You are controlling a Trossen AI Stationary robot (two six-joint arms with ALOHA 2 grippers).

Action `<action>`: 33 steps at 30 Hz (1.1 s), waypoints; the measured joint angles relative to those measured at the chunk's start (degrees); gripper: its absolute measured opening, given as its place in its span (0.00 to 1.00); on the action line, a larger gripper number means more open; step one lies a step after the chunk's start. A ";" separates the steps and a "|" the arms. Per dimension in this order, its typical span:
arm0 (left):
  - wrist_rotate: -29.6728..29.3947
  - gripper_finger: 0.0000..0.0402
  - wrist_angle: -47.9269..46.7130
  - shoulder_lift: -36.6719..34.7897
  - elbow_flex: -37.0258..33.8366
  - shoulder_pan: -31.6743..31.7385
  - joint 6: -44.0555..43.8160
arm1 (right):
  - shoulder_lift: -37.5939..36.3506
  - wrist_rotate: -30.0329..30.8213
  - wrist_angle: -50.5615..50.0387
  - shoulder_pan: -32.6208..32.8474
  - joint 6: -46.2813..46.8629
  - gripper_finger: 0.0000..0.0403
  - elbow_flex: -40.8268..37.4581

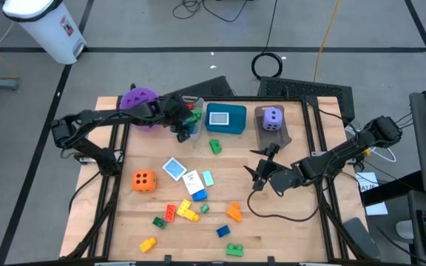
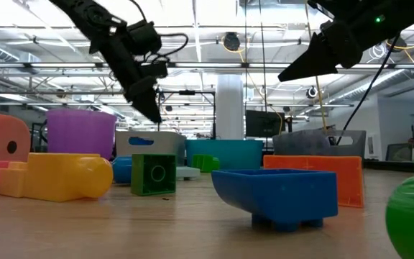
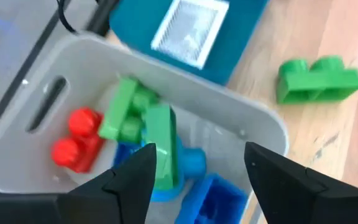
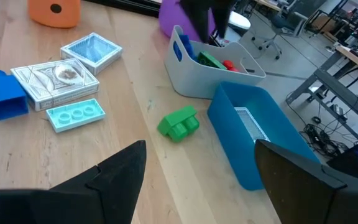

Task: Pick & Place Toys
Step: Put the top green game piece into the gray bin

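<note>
The left gripper (image 3: 197, 171) hung with its fingers spread over the grey bin (image 3: 253, 121), where a glossy green brick (image 3: 163, 146) lay among red and blue ones: judged a drop step, with a fresh pick next. The right gripper (image 1: 261, 175) waited, spread, mid-table near a knobbed green brick (image 4: 179, 123); hard plastic bricks and flat cards remained on the wood.

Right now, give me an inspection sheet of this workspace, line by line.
Surface: wooden table, scattered toys.
Job's things: bricks in grey bin; green brick loose beside it; card in teal bin; purple die in brown bin; orange die on table.
Clutter: purple bucket.
Grippers: left gripper open over grey bin, empty; right gripper open mid-table, empty.
Cables: black cable on table.
Surroundings: white bin on floor.
</note>
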 joint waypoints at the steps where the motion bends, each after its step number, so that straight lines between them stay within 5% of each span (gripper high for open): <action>1: 0.00 0.63 -1.38 -0.19 1.60 0.00 0.00 | 0.00 -0.01 -0.01 0.00 -0.11 0.72 0.00; 7: 2.32 0.64 -6.07 -0.83 10.50 -1.39 -0.68 | 0.02 -0.03 -1.38 1.18 -0.30 0.72 0.00; 12: 8.77 0.64 1.59 -2.64 9.60 -4.40 -0.17 | 0.02 -0.04 -1.37 2.73 -1.46 0.72 0.00; 24: 13.37 0.64 44.17 -2.48 -13.72 -16.46 -10.50 | 0.04 -2.37 -1.30 3.48 -0.09 0.72 0.00; 33: 2.89 0.64 68.69 -2.30 -27.10 -31.04 -15.76 | 0.04 -11.85 -0.35 3.44 -2.96 0.72 0.00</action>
